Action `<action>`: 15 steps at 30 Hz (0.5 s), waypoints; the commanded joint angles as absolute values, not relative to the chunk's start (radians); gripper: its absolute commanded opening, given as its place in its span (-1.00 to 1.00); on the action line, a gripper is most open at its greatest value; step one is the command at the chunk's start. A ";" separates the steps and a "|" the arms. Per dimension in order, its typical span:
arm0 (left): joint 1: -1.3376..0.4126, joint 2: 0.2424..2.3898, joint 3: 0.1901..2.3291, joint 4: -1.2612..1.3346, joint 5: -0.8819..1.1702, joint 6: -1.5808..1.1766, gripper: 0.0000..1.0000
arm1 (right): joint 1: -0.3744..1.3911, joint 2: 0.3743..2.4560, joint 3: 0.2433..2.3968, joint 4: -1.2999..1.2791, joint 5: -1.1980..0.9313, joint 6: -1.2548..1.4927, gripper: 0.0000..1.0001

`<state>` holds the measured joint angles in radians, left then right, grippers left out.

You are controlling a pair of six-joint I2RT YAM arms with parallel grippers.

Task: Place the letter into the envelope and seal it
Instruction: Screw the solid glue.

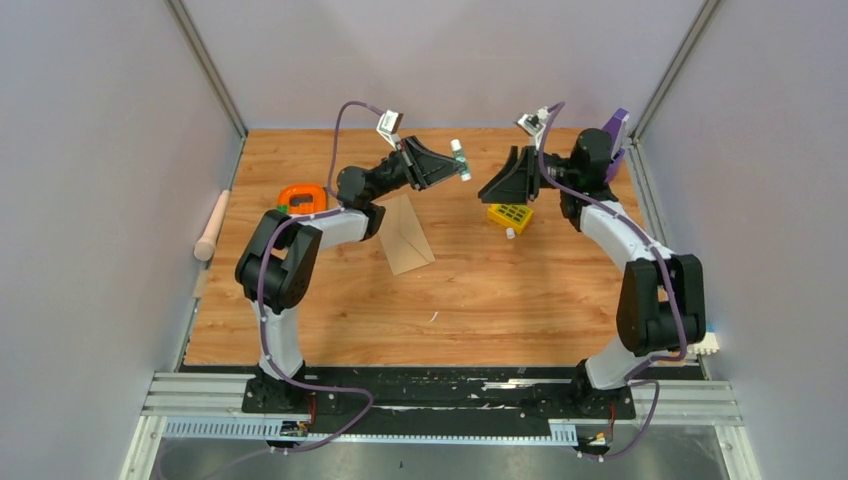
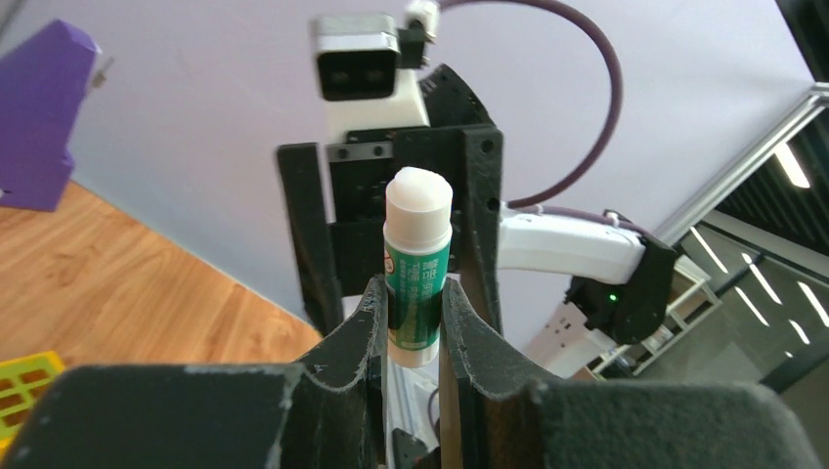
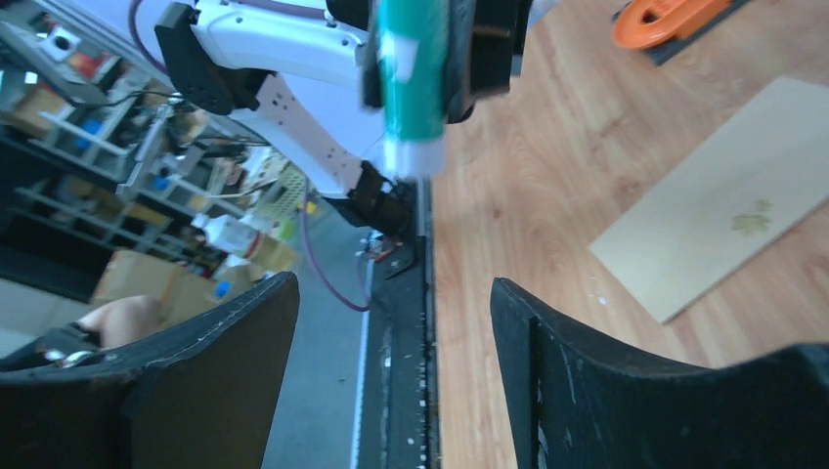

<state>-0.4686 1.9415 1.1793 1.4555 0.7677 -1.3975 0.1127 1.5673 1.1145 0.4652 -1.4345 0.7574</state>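
Left fingers (image 2: pixel 362 332) clamping glue stick (image 2: pixel 418 264), right fingers (image 3: pixel 587 371) spread — envelope (image 1: pixel 405 238) flat

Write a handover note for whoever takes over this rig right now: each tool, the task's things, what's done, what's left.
Left tool: shut on the glue stick, held in the air.
Right tool: open, empty, facing the stick.
Envelope: flat on the table, left of centre; letter not in sight.
Done: glue stick picked up.
Left: check the letter is inside, then seal the flap.
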 commanded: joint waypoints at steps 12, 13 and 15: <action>-0.520 1.904 1.185 1.527 0.763 -1.437 -0.84 | 0.203 1.741 1.136 1.280 -1.410 1.464 0.03; -0.520 1.907 1.185 1.526 0.764 -1.436 -0.84 | 0.203 1.744 1.130 1.283 -1.409 1.465 0.00; -0.521 1.910 1.187 1.526 0.762 -1.438 -0.84 | 0.204 1.747 1.126 1.285 -1.409 1.462 -0.05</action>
<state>-0.5186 1.9415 1.1793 1.4685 0.7685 -1.4300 0.2054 1.7351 1.1301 1.1606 -1.4342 1.3968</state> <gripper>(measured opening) 0.236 0.492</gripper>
